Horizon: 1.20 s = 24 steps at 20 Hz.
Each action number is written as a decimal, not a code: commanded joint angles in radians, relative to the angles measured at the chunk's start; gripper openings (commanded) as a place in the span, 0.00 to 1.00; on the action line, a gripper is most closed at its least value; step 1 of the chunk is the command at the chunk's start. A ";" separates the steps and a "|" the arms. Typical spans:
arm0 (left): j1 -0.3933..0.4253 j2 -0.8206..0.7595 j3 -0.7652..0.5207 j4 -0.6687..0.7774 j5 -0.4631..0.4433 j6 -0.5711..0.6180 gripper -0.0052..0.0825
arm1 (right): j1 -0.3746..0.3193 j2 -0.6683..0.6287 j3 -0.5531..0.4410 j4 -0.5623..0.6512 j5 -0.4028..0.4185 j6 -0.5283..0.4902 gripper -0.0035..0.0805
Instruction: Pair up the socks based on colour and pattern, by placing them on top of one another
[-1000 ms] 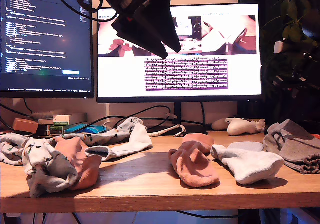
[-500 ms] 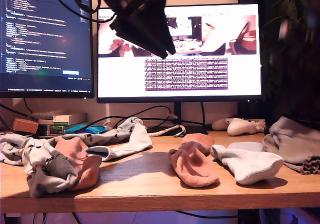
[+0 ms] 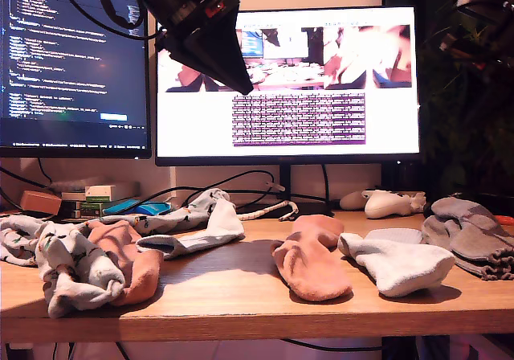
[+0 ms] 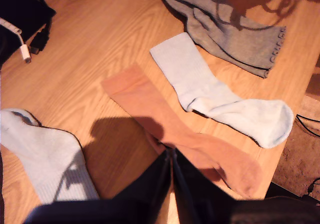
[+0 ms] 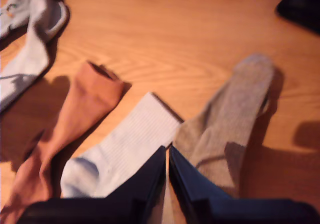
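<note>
Seen in the exterior view, pale blue printed socks point(image 3: 72, 267) lie bunched with a salmon-pink sock point(image 3: 120, 247) at the left. A second salmon-pink sock point(image 3: 309, 259), a ribbed light sock point(image 3: 397, 263) and grey-taupe socks point(image 3: 470, 235) lie toward the right. My first gripper point(image 3: 243, 87) hangs high and shut, holding nothing; in its wrist view it point(image 4: 172, 154) is above the salmon sock point(image 4: 150, 104), with the ribbed sock point(image 4: 215, 94) and grey sock point(image 4: 225, 29) beyond. My second gripper point(image 5: 166, 154) looks shut and empty above the ribbed sock point(image 5: 125, 154) and grey sock point(image 5: 235, 114).
Two monitors point(image 3: 289, 79) stand behind the table. A white game controller point(image 3: 389, 203) and cables point(image 3: 241, 191) lie at the back. Small boxes point(image 3: 96, 195) sit at the exterior view's back left. Another pale sock point(image 4: 45, 154) lies on the wooden table point(image 3: 241, 296).
My first gripper drifted toward the exterior view's left and slightly up. The arm at that view's right rose from the grey socks, which shifted and now lie still.
</note>
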 commanded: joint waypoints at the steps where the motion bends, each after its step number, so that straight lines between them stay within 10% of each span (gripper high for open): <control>1: 0.007 0.009 -0.009 0.019 0.003 0.000 0.03 | 0.017 -0.085 -0.063 0.028 0.029 0.008 0.03; 14: 0.032 -0.065 -0.151 0.188 0.003 0.009 0.03 | 0.098 -0.659 -0.422 0.220 0.098 0.027 0.03; 24: 0.185 -0.146 -0.218 0.071 -0.027 0.017 0.03 | 0.204 -0.664 -0.425 0.104 0.046 0.025 0.03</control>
